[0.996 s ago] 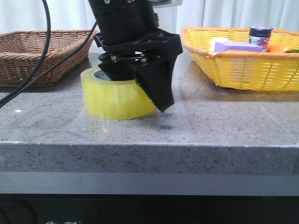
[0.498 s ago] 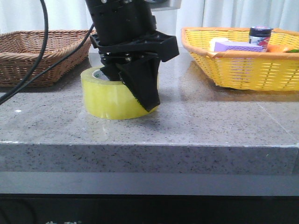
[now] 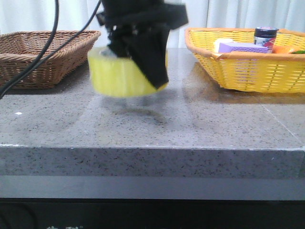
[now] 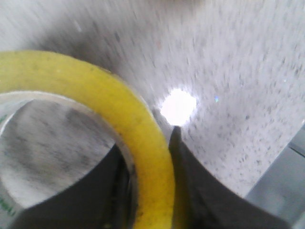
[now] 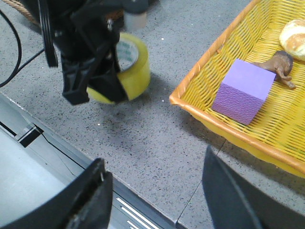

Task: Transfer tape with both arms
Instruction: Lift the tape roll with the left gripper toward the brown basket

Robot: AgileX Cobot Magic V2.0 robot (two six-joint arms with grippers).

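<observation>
The tape (image 3: 119, 76), a wide yellow roll with a white inner core, hangs a little above the grey stone table. My left gripper (image 3: 143, 71) is shut on its wall, one finger inside the core and one outside. In the left wrist view the yellow wall (image 4: 143, 143) runs between the two dark fingers (image 4: 200, 191). The right wrist view shows the roll (image 5: 131, 67) held by the left arm. My right gripper (image 5: 155, 191) is open and empty above the table's front edge; it does not show in the front view.
A brown wicker basket (image 3: 43, 55) stands at the back left. A yellow basket (image 3: 248, 67) at the back right holds a purple block (image 5: 243, 90), a dark-lidded jar (image 3: 265, 37) and a bread roll (image 5: 293, 33). The table's front edge (image 3: 152, 150) is close.
My left gripper closed in on the tape's wall and has lifted the roll off the table. The roll was resting on the table in both earlier frames.
</observation>
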